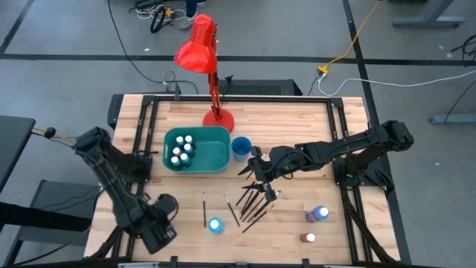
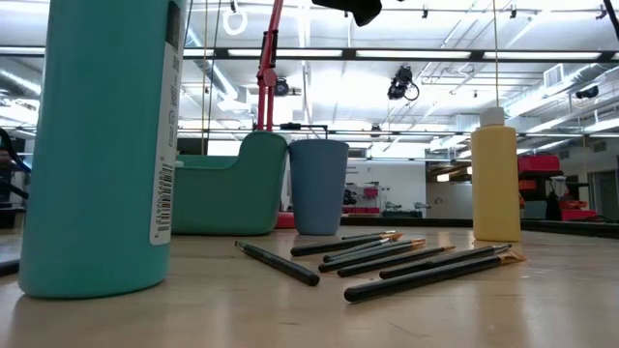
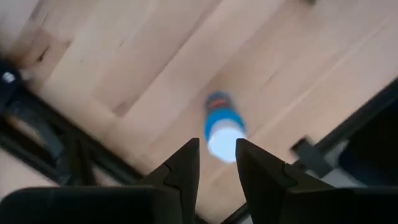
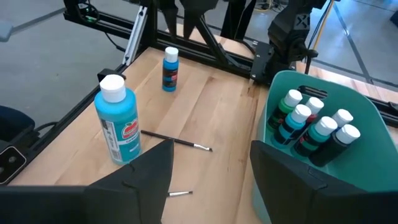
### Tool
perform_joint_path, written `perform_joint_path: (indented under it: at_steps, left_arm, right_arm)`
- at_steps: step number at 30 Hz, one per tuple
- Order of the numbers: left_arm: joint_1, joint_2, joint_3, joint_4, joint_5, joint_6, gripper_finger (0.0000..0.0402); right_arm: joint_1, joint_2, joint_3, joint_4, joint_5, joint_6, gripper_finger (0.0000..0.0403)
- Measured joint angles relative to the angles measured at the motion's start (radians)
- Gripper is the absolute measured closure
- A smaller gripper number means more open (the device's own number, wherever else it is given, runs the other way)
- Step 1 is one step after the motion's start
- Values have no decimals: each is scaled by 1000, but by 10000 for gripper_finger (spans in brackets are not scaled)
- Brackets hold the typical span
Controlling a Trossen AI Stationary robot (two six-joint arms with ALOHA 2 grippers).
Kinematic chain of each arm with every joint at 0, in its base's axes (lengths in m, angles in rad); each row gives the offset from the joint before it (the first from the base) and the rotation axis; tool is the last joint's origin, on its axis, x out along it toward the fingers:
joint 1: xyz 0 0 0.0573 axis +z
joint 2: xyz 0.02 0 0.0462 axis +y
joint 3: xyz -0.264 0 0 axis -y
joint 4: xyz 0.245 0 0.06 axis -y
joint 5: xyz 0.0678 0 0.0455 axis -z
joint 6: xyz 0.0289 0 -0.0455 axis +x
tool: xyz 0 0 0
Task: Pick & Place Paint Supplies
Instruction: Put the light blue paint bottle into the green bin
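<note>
Paint bottles [image 1: 181, 149], several white-capped, stand clustered inside the teal bin [image 1: 216, 157] at mid bench [image 1: 297, 123], just in front of the red lamp's base [image 1: 219, 119]; the right wrist view shows green, blue and dark ones packed together [image 4: 314, 127]. Small blue cup [image 1: 240, 147] stands just beside the bin. Dark-handled brushes [image 1: 253, 202] lie fanned on the bench below the right gripper [image 1: 256, 173], with two more thin brushes [image 1: 204, 209] apart nearer the left. One blue bottle [image 1: 215, 225] stands near the front edge, another blue-purple bottle [image 1: 320, 214] and a brownish one [image 1: 308, 238] sit at the front right. Tall yellow bottle [image 2: 495, 174] shows upright in the low view behind the brushes. Right gripper hovers over the brush pile, jaws part open, holding nothing. Left gripper [image 1: 160, 231] sits at the front-left corner of the bench, above a small blue bottle [image 3: 221, 124] seen past its fingers [image 3: 186, 165]; jaws partly apart, nothing between them, bottle apart from the tips.
</note>
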Motion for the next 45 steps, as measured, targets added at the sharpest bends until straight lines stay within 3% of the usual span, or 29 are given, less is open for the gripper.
perform_joint_path:
  at_steps: [4, 8, 15, 18, 24, 33, 39, 45]
  left_arm:
    - [31, 13, 0, -3, 23, 101, 274]
    - [50, 6, 0, -24, -21, 199, 257]
    - [7, -76, 0, -43, -165, 207, 244]
    - [-24, -112, 0, -29, -177, 208, 245]
    - [-66, -109, 0, 41, -228, 101, 246]
    - [-58, -58, 0, 54, -129, -157, 242]
    - [-54, -44, -1, 58, -39, -186, 209]
    - [-54, -35, -1, 71, -85, -228, 173]
  right_arm:
    - [0, 0, 0, 0, 0, 0, 179]
    - [0, 0, 0, 1, 0, 0, 179]
    - [0, 0, 0, 1, 0, 0, 179]
    - [0, 0, 0, 1, 0, 0, 179]
    - [0, 0, 0, 1, 0, 0, 179]
    - [0, 0, 0, 8, 0, 0, 179]
    - [0, 0, 0, 21, 0, 0, 179]
    - [0, 0, 0, 53, 0, 0, 179]
